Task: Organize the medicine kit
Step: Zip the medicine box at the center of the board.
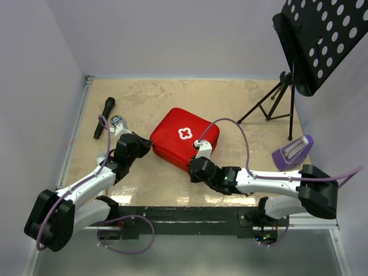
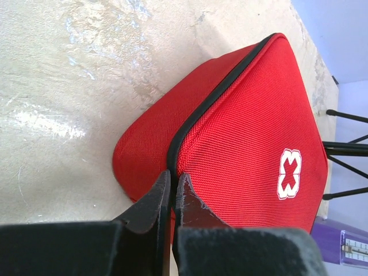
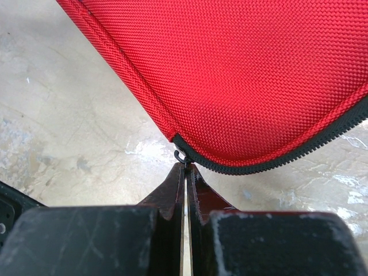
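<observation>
So the medicine kit (image 1: 184, 138) sits zipped up mid worktop (image 1: 144, 98), right fingers (image 3: 172, 190) pinched on the zipper pull (image 3: 181, 156) at its near corner, left fingers (image 2: 152, 201) squeezed together at the left corner seam. If that left hold's weak, tugging probably just drags the whole case, or the tiny pull slips out.

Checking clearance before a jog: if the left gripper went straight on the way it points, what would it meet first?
The medicine kit. The left gripper, jaws shut, has its tips at the kit's left corner, by the black zipper seam; they may already touch it.
</observation>
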Robot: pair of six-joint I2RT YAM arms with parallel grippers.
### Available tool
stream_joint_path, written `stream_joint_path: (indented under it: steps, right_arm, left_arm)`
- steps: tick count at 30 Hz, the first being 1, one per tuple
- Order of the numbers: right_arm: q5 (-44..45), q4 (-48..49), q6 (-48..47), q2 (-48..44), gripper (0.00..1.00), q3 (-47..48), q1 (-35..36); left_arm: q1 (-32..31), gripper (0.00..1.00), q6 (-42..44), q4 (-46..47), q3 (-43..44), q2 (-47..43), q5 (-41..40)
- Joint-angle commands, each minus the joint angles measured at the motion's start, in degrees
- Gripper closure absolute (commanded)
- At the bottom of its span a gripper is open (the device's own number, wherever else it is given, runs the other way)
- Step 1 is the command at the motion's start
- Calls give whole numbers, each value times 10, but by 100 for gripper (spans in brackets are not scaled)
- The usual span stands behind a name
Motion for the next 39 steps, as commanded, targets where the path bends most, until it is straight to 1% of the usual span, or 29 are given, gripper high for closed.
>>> stream_joint_path:
  steps: [1,6,11,17,23,26,30,33,35,38,39]
  right_arm:
    - [38,-53,-1,-14,100,30,3]
    - [53,-103,5,-31,100,39,3]
    - [58,-131,11,-38,100,42,3]
    - [78,-184,79,-25,100,49,3]
    - [68,-221,106,-43,100,48,3]
    - [60,-230,109,-44,100,46,3]
    - [46,-216,100,-49,100,36,3]
    - [44,-205,91,-31,100,41,3]
    - [50,-200,85,-19,100,46,3]
    - [54,-187,79,-8,100,49,2]
    - [54,-184,78,-2,100,51,1]
  left_arm:
    - [13,100,50,-44,32,11,-31]
    - [37,100,69,-57,44,17,-31]
    - [71,100,84,-46,43,31,-7]
    - [103,100,98,-31,48,52,11]
    - [130,100,110,-21,76,76,29]
    - [144,100,123,-18,105,98,33]
    - [162,100,134,-10,137,132,61]
    - [170,100,141,-2,157,157,93]
    - [171,100,148,3,164,164,109]
    - [173,100,156,-12,171,157,108]
    - [173,89,160,-17,174,153,111]
